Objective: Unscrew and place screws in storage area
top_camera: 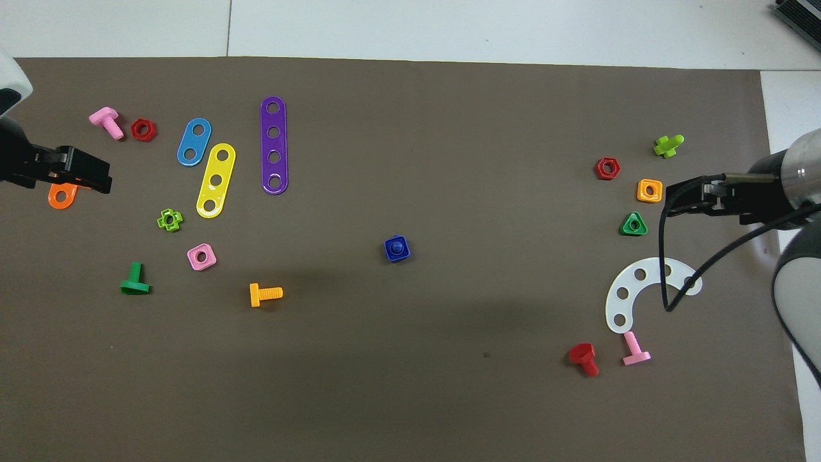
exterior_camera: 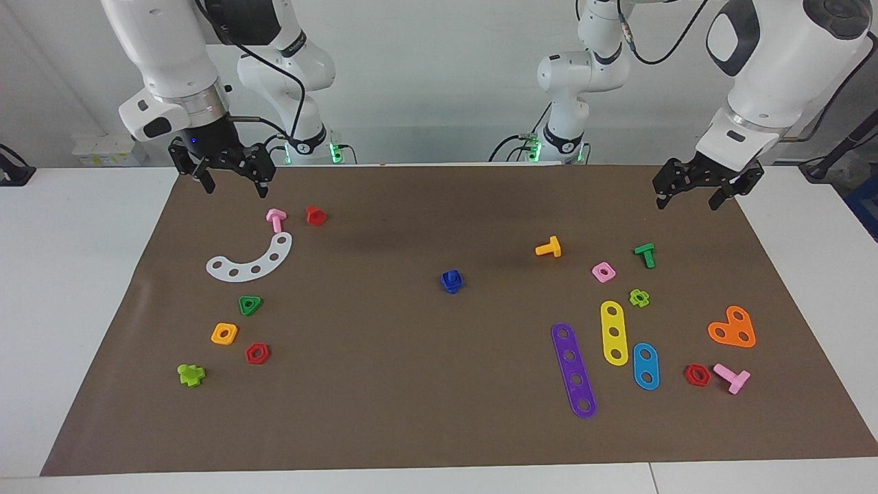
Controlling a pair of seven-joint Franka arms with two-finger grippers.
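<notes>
A dark-blue screw sits in a blue square nut point(exterior_camera: 451, 281) point(top_camera: 397, 249) in the middle of the brown mat; from above its round stem end shows in the nut's hole. The storage area point(exterior_camera: 302, 312) point(top_camera: 587, 247) is bare mat beside the white curved strip point(exterior_camera: 250, 262) point(top_camera: 641, 289), green triangular nut point(exterior_camera: 250, 305), orange square nut point(exterior_camera: 224, 334) and red hexagonal nut point(exterior_camera: 257, 353). My left gripper point(exterior_camera: 689, 201) point(top_camera: 102, 179) hangs open and empty in the air at the left arm's end. At the right arm's end, my right gripper point(exterior_camera: 234, 184) point(top_camera: 670, 202) also hangs open and empty.
Purple point(exterior_camera: 574, 370), yellow point(exterior_camera: 614, 333) and blue point(exterior_camera: 645, 366) strips, an orange heart plate point(exterior_camera: 732, 328), and orange point(exterior_camera: 549, 248), green point(exterior_camera: 645, 254) and pink point(exterior_camera: 732, 377) bolts lie toward the left arm's end. A pink bolt point(exterior_camera: 276, 219) and red bolt point(exterior_camera: 315, 215) lie by the white strip.
</notes>
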